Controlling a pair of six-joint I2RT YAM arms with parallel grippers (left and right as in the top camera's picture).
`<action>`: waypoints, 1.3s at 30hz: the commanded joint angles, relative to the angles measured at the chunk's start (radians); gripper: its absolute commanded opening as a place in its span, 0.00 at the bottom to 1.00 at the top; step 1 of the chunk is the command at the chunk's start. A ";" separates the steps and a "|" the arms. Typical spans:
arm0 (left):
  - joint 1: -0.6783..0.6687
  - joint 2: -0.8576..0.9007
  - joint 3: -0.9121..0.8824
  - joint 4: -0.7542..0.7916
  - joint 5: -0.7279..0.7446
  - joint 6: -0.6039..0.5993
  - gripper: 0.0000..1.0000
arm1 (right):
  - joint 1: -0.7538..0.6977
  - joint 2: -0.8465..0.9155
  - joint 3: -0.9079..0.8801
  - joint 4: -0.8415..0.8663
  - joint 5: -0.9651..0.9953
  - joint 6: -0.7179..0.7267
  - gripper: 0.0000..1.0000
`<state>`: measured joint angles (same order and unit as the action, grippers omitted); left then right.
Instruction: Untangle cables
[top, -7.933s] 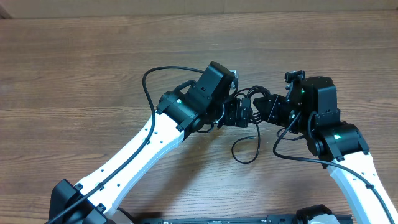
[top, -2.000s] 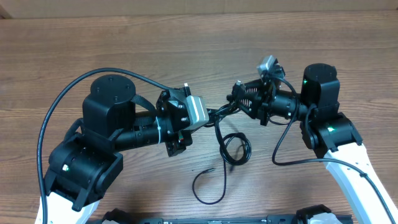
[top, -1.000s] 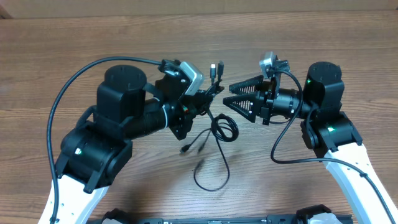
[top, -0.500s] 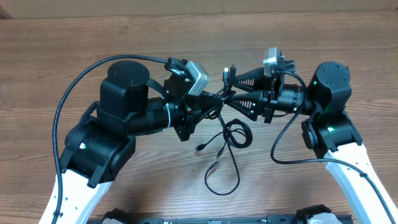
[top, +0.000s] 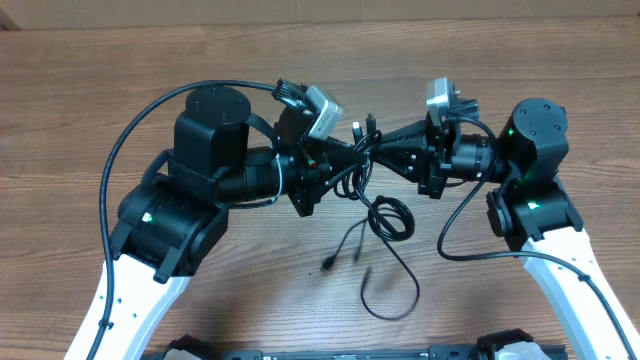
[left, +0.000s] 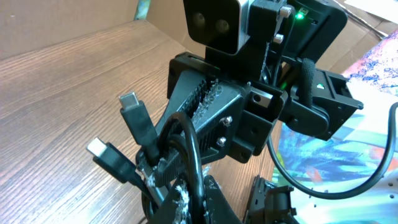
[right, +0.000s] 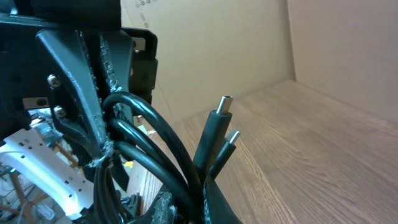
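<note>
Since half a second ago the right arm's fingers (top: 400, 152) have gone from spread to pressed together on the cables (top: 388, 215), meeting the left arm's fingers (top: 330, 165) tip to tip above the middle of the table (top: 120, 60). The left arm's fingers are likewise pinched on the same bundle, with two plug ends (left: 130, 106) standing up just beside them. Slack hangs in a knotted loop and trails toward the table's near edge, in the air above the surface.

Your thin black flexible cables (top: 385, 215) bunch in a raised knot, metal-tipped plugs (top: 359, 129) sticking up, loose loops hanging above the brown wooden table (top: 120, 90).
</note>
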<state>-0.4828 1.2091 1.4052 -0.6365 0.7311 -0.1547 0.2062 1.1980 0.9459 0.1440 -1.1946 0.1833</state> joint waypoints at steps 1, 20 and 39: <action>-0.008 0.019 0.017 0.016 -0.012 -0.010 0.04 | 0.012 -0.011 0.005 0.004 -0.151 0.010 0.04; 0.025 0.019 0.017 0.107 -0.549 -0.010 0.04 | 0.050 -0.011 0.004 -0.026 -0.375 0.003 0.04; 0.024 0.079 0.017 0.117 -0.513 0.031 0.04 | 0.143 -0.011 0.004 -0.018 -0.374 0.002 0.13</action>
<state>-0.4637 1.2953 1.4017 -0.5289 0.2050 -0.1463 0.3477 1.2041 0.9459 0.1215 -1.5307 0.1879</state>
